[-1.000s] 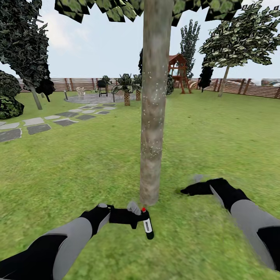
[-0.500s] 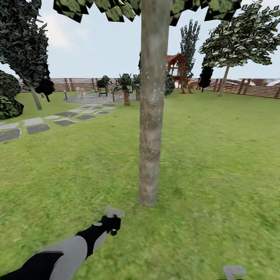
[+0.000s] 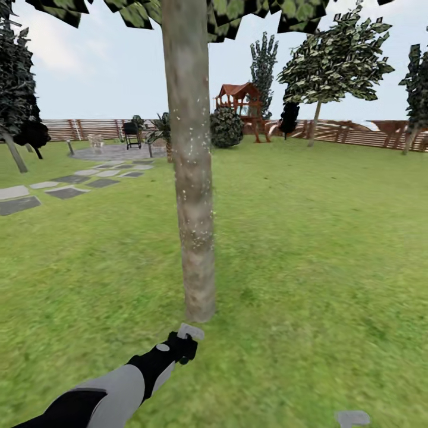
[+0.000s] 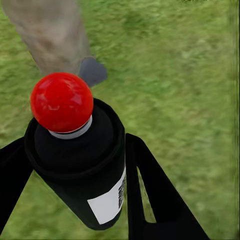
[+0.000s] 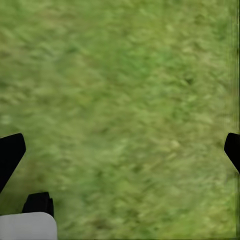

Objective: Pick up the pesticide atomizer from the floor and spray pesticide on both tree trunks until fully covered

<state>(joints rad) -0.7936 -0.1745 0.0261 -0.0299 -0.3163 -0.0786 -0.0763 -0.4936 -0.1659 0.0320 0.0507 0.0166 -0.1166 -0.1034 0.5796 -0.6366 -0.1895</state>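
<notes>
Left gripper (image 4: 75, 165) clamped on pesticide atomizer (image 4: 80, 165), red tip (image 4: 61, 101) aimed toward base of near tree trunk (image 3: 191, 178), which stands at 12 o'clock from the gripper, close by. White specks dot the trunk's middle. Right gripper (image 5: 120, 150) spread apart over lawn (image 3: 321, 249). Second tree (image 3: 333, 65) at 1 o'clock, well apart. Risk: low aim leaves upper trunk uncovered.
</notes>
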